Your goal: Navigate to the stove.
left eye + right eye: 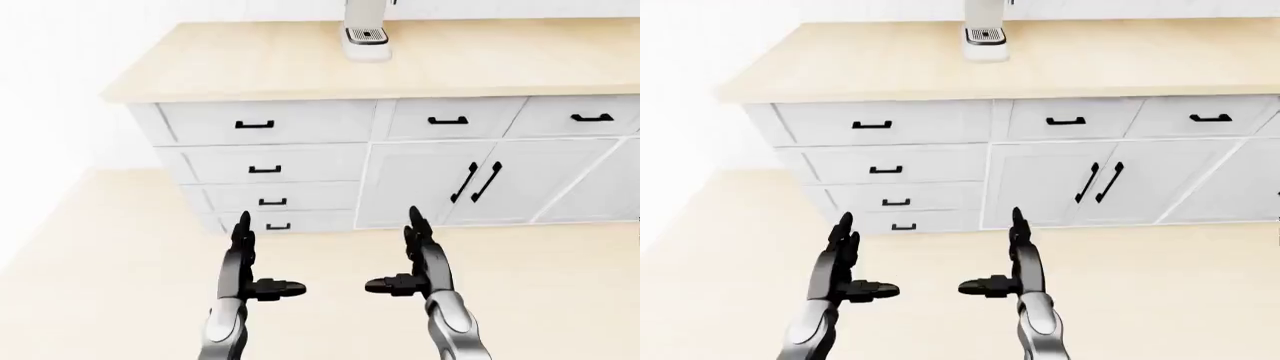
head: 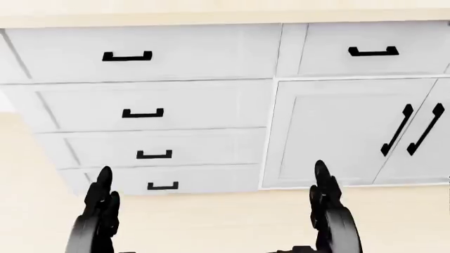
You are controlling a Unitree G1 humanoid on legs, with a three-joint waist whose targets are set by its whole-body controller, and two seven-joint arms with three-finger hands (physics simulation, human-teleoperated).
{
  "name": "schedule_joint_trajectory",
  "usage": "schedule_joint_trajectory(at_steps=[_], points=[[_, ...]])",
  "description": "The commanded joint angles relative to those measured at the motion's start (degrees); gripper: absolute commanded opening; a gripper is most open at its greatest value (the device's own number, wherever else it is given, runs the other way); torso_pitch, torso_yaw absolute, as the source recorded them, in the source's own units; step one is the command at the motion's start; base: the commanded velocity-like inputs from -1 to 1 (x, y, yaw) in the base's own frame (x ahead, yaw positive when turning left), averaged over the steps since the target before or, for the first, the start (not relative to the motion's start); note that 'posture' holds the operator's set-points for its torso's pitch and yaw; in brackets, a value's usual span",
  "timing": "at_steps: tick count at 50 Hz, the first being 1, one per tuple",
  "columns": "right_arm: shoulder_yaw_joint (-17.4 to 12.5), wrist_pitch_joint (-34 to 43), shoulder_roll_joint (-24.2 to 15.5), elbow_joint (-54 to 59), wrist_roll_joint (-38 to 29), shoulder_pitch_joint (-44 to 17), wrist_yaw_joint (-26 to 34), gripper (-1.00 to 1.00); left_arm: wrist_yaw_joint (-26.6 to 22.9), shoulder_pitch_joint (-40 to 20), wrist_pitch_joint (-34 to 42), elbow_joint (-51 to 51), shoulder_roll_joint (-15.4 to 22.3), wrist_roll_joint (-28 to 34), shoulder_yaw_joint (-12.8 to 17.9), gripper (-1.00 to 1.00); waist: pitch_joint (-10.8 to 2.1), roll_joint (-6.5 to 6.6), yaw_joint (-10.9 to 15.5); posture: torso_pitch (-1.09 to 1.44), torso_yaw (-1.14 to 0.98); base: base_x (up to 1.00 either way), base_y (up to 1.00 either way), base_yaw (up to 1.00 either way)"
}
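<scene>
No stove shows in any view. I face a white cabinet run (image 1: pixel 300 161) with a light wood counter (image 1: pixel 300 64) on top. My left hand (image 1: pixel 250 266) and right hand (image 1: pixel 410 262) are held out low over the floor, a short way from the drawers, fingers straight and thumbs turned inward. Both are open and hold nothing. In the head view only the fingertips of the left hand (image 2: pixel 102 197) and the right hand (image 2: pixel 325 195) show at the bottom.
A stack of drawers (image 1: pixel 265 171) with black handles is at the left, double doors (image 1: pixel 478 182) at the right. A white appliance base (image 1: pixel 366 41) stands on the counter at the top. Light wood floor (image 1: pixel 120 262) lies below; a white wall (image 1: pixel 50 90) is at the left.
</scene>
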Motion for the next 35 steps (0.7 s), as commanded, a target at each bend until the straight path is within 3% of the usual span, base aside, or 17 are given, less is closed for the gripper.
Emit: schedule_joint_trajectory(at_steps=[1,3,4,5,7,15,18,21,23,28,31,35], points=[[-0.1,-3.3,-0.4,-3.3,-0.3,-2.6,-0.2,1.00,-0.1,-1.9,-2.9,-4.9,0.1,-0.6,0.2,1.00,-0.05,-0.45,-0.1,0.00,0.00,0.00,0.00,0.00],[-0.2,-2.9,-0.4,-3.6,-0.3,-2.3,-0.2,1.00,0.0,-2.0,-3.1,-4.5,0.1,-0.5,0.2,1.00,-3.55,-0.05,0.5,0.00,0.00,0.00,0.00,0.00],[-0.2,-2.7,-0.4,-3.9,-0.3,-2.3,-0.2,1.00,0.0,-1.9,-3.0,-4.7,0.1,-0.5,0.2,1.00,-2.97,-0.07,0.4,0.00,0.00,0.00,0.00,0.00],[-0.2,-2.2,-0.4,-4.3,-0.2,-2.2,-0.2,1.00,0.0,-1.8,-2.8,-5.0,0.1,-0.6,0.1,1.00,-0.96,-0.37,0.4,0.00,0.00,0.00,0.00,0.00],[-0.2,-2.3,-0.4,-4.1,-0.4,-2.3,-0.3,1.00,-0.1,-1.9,-3.0,-4.7,0.2,-0.7,0.2,1.00,-3.97,-0.45,0.5,0.00,0.00,0.00,0.00,0.00],[-0.1,-2.0,-0.3,-4.5,-1.0,-2.3,-0.6,1.00,-0.3,-1.6,-2.2,-6.0,0.1,-1.7,0.6,1.00,-4.61,-0.27,0.5,0.00,0.00,0.00,0.00,0.00],[-1.1,1.7,-0.9,-8.1,0.9,-2.8,0.1,1.00,0.0,-1.2,-0.9,-9.4,0.3,-2.2,1.0,1.00,-4.91,-0.22,0.5,0.00,0.00,0.00,0.00,0.00],[-1.2,6.7,-1.5,-16.1,-1.4,-2.2,-0.3,1.00,1.1,-2.1,5.7,-16.4,0.3,-7.3,3.4,1.00,-5.24,-0.33,0.6,0.00,0.00,0.00,0.00,0.00],[-1.6,14.6,-1.5,-27.5,-0.5,-1.7,0.5,1.00,2.8,-2.0,12.2,-25.2,1.3,-7.9,4.5,1.00,-5.30,-0.24,0.6,0.00,0.00,0.00,0.00,0.00],[-4.6,26.5,-2.0,-43.9,0.7,-3.3,0.4,1.00,5.9,-4.4,27.2,-43.3,3.0,-9.8,7.9,1.00,-5.23,-0.14,0.5,0.00,0.00,0.00,0.00,0.00],[-7.1,36.0,-3.4,-53.1,-0.9,-6.9,-1.4,1.00,6.9,-6.7,35.2,-51.3,3.9,-11.6,10.6,1.00,-5.12,-0.15,0.6,0.00,0.00,0.00,0.00,0.00],[-10.5,51.3,-6.4,-64.4,2.6,-15.3,-1.8,1.00,9.3,-13.0,48.0,-62.1,6.7,-16.8,15.8,1.00,-4.95,-0.02,0.6,0.00,0.00,0.00,0.00,0.00]])
